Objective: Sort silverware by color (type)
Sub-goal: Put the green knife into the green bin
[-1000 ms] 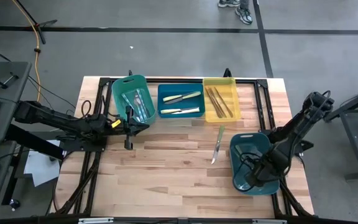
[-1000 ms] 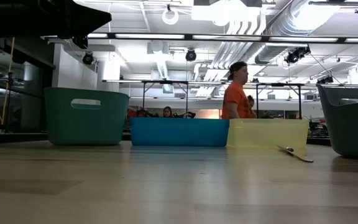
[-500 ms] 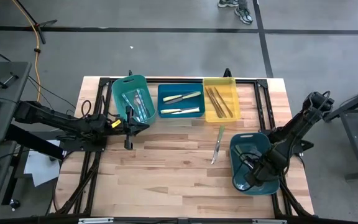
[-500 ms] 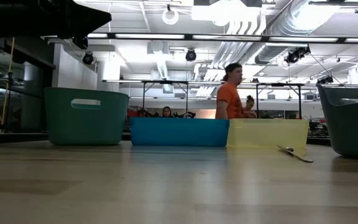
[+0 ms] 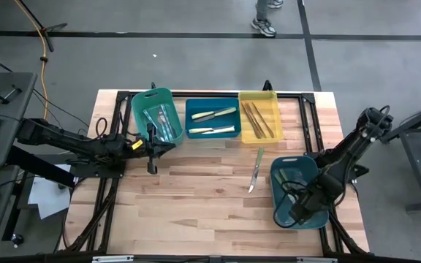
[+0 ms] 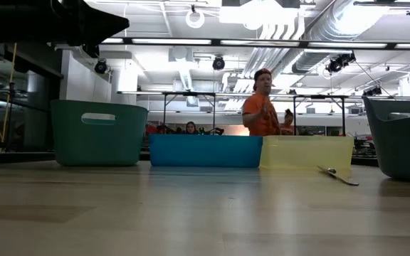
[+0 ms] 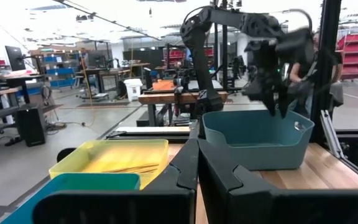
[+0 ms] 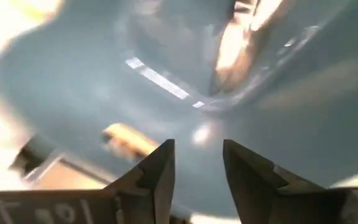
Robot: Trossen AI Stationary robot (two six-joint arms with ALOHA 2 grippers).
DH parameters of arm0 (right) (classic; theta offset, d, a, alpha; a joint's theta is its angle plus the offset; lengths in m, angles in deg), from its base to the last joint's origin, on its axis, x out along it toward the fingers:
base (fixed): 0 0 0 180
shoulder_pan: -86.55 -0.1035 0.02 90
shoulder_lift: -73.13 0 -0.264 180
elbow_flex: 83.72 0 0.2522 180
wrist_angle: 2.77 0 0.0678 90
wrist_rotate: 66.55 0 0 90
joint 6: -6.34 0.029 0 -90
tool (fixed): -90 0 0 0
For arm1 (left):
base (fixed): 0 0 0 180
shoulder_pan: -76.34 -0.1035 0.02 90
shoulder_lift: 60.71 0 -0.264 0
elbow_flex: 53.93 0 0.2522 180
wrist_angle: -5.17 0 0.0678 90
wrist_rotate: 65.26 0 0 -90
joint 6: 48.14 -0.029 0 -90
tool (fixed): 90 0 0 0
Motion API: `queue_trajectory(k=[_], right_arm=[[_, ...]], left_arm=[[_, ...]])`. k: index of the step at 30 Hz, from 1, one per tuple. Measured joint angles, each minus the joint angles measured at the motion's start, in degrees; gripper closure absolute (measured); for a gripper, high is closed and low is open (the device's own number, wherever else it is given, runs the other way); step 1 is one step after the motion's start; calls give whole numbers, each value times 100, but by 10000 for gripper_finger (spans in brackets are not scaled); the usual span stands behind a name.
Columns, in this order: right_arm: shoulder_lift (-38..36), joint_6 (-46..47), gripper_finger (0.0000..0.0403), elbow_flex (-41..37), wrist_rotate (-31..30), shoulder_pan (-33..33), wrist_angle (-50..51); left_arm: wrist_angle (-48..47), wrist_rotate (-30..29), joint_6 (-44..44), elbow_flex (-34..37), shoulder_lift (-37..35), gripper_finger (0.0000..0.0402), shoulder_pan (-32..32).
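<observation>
The right claw [image 8: 194,171], closed a second ago, now stands apart and empty inside the dark teal bin [image 5: 296,191] at the bench's right. The next pick starts. One green-handled knife [image 5: 256,169] lies on the bench. The left claw [image 7: 197,177] stays shut beside the green bin [image 5: 155,117].

Left arm reaches in from nine o'clock, stretched flat and level toward the middle, its left gripper [image 5: 151,148] pointing to three o'clock with the two dark fingers [image 7: 185,171] pressed tight together, nothing between them. Over at four o'clock the right arm folds down from its shoulder, elbow high, wrist angled steeply downward. The right gripper [image 5: 298,212] hangs low, its fingers [image 8: 160,174] parted with a clear gap, holding nothing.
</observation>
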Motion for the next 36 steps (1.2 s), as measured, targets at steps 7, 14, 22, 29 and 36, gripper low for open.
queue_trajectory(k=[7,14,22,29,36], right_arm=[[-81,-423,270,1490,-2091,124,914],[-83,-1136,270,2332,-5099,1169,1800],[267,-3411,363,1597,-4321,3738,1510],[953,-4607,395,654,-2960,5081,762],[1797,-5021,401,431,-2678,5410,183]], left_arm=[[0,0,0,0,-2,401,0],[0,0,109,0,-2,401,1],[-15,0,125,0,-2,401,2],[-136,-3,118,0,-1,401,0],[-129,-13,120,0,-2,401,0]])
